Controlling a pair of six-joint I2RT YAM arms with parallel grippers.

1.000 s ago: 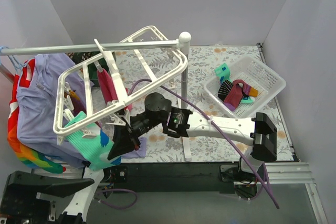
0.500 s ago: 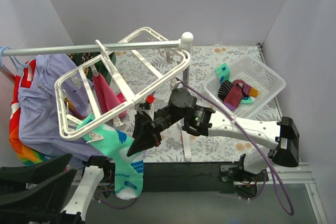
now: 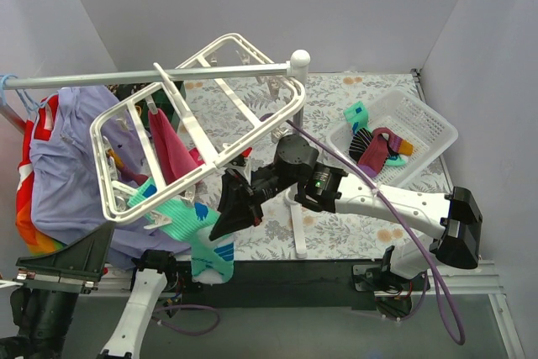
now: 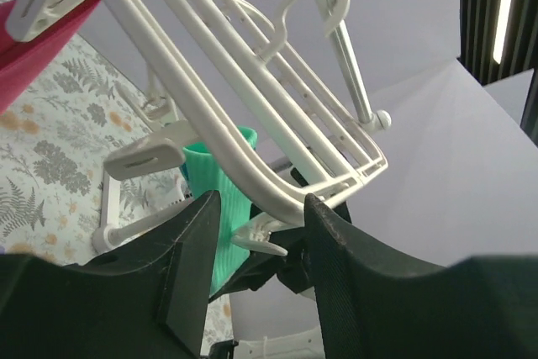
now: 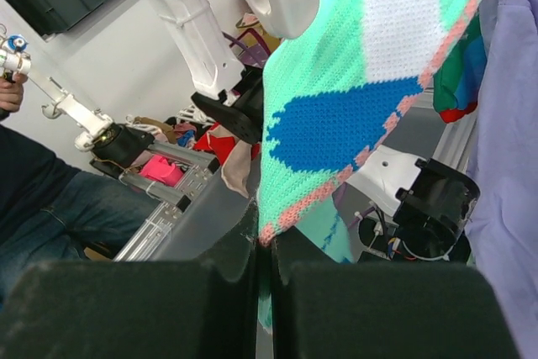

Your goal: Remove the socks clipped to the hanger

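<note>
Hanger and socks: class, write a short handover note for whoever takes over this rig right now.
Right end effector: shut on the teal sock at the hanger's near corner; the sock looks still clipped.
Left end effector: open, empty, below the hanger.
Done: several socks lie in the basket.
Left: free the teal sock, then the magenta sock clipped further back.

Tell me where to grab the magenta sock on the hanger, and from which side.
Probably pinch the magenta sock by its free lower end, coming from below on the near side: it hangs down under the hanger, whose bars block the top.
</note>
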